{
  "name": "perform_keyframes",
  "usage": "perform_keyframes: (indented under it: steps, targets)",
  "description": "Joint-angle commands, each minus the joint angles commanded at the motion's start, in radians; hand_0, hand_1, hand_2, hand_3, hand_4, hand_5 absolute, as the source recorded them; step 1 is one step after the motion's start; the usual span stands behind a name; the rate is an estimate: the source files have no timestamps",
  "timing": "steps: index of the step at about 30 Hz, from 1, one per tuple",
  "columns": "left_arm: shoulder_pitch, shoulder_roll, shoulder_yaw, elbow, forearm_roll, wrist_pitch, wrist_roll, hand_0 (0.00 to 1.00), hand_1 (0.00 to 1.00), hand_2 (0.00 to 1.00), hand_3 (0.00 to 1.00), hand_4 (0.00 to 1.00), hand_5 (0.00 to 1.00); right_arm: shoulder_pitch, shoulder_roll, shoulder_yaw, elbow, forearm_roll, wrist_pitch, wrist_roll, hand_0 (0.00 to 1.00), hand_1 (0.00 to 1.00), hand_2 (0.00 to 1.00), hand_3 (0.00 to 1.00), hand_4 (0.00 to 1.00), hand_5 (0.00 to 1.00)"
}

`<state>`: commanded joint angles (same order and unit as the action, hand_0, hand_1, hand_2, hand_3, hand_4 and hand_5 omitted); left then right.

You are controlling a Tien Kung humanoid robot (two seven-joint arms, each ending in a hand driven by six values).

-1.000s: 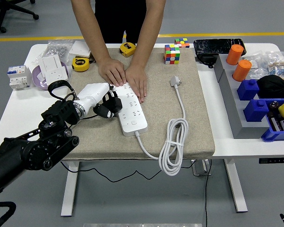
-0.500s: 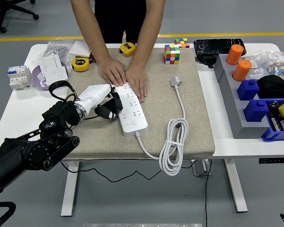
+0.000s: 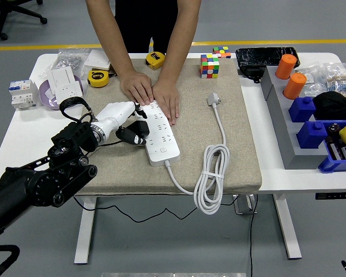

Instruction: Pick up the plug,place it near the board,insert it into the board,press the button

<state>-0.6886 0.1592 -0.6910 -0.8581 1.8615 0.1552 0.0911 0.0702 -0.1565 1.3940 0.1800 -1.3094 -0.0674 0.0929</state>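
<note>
black plug (image 3: 132, 134), clamped in the left hand (image 3: 122, 120), touches the white board (image 3: 160, 134) under a person's 2 hands (image 3: 153, 92).

Floor was plain grey concrete-looking stuff (image 3: 311, 242) with a yellow tape line (image 3: 46, 47) running across up at 12 o'clock, behind the table. The white rectangular table (image 3: 23, 135) sat on white metal legs (image 3: 288, 228), with a beige felt mat (image 3: 242, 138) covering its middle. A black office chair's wheeled base (image 3: 14, 14) poked in at 11 o'clock. Lighting was even and soft, with no hard shadows.
</note>
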Motion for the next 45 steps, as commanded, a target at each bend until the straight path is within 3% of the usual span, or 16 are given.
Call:
perform_keyframes:
  steps: [21, 28, 30, 31, 36, 37, 39, 42, 43, 45]
  targets:
    - [-0.01, -0.004, 0.004, 0.011, 0.0, -0.003, 0.005, 0.646, 0.718, 0.756, 0.645, 0.998, 0.187, 0.002, 0.001, 0.003, 0.0, 0.0, 0.0, 0.0, 0.955, 0.842, 0.776, 0.784, 0.998, 0.998]
    - [0.001, 0.008, -0.01, -0.03, -0.003, -0.011, 0.006, 0.646, 0.718, 0.757, 0.647, 0.998, 0.19, -0.002, 0.001, 0.005, 0.0, -0.004, -0.001, -0.001, 0.954, 0.842, 0.775, 0.784, 0.998, 0.998]
    - [0.005, 0.011, -0.022, -0.047, -0.014, -0.033, 0.007, 0.646, 0.718, 0.757, 0.647, 0.998, 0.19, -0.002, 0.001, 0.003, 0.0, -0.002, 0.0, -0.001, 0.954, 0.842, 0.775, 0.784, 0.998, 0.998]
    - [0.006, 0.012, -0.028, -0.052, -0.021, -0.042, 0.007, 0.724, 0.778, 0.805, 0.755, 0.998, 0.456, -0.002, 0.001, 0.003, 0.0, -0.002, 0.0, 0.0, 0.954, 0.842, 0.775, 0.784, 0.998, 0.998]
    - [0.029, 0.018, -0.091, -0.099, -0.056, -0.082, 0.006, 0.724, 0.778, 0.805, 0.755, 0.998, 0.456, -0.002, 0.002, 0.003, 0.0, -0.002, 0.0, 0.0, 0.954, 0.842, 0.775, 0.784, 0.998, 0.998]
    - [0.045, 0.018, -0.121, -0.12, -0.062, -0.089, 0.012, 0.794, 0.902, 0.901, 0.86, 0.998, 0.774, -0.002, 0.002, 0.005, 0.0, -0.003, 0.0, 0.0, 0.954, 0.842, 0.775, 0.784, 0.998, 0.998]
    - [0.073, 0.016, -0.178, -0.159, -0.07, -0.091, 0.023, 0.794, 0.902, 0.901, 0.86, 0.998, 0.774, -0.003, 0.002, 0.005, 0.0, -0.004, 0.0, 0.001, 0.954, 0.842, 0.775, 0.784, 0.998, 0.998]
    - [0.13, 0.009, -0.264, -0.229, -0.094, -0.045, 0.028, 0.794, 0.902, 0.901, 0.86, 0.998, 0.774, -0.005, 0.003, 0.009, 0.0, -0.008, 0.001, 0.001, 0.954, 0.842, 0.775, 0.784, 0.998, 0.998]
    - [0.156, 0.003, -0.297, -0.258, -0.11, -0.022, 0.028, 0.894, 0.991, 0.971, 0.964, 0.998, 0.998, -0.006, 0.004, 0.009, 0.0, -0.008, 0.0, 0.001, 0.954, 0.842, 0.775, 0.784, 0.998, 0.998]
    - [0.217, -0.02, -0.369, -0.328, -0.139, 0.031, 0.041, 0.894, 0.991, 0.971, 0.964, 0.998, 0.998, -0.009, 0.005, 0.011, 0.0, -0.012, 0.001, 0.001, 0.954, 0.842, 0.775, 0.784, 0.998, 0.998]
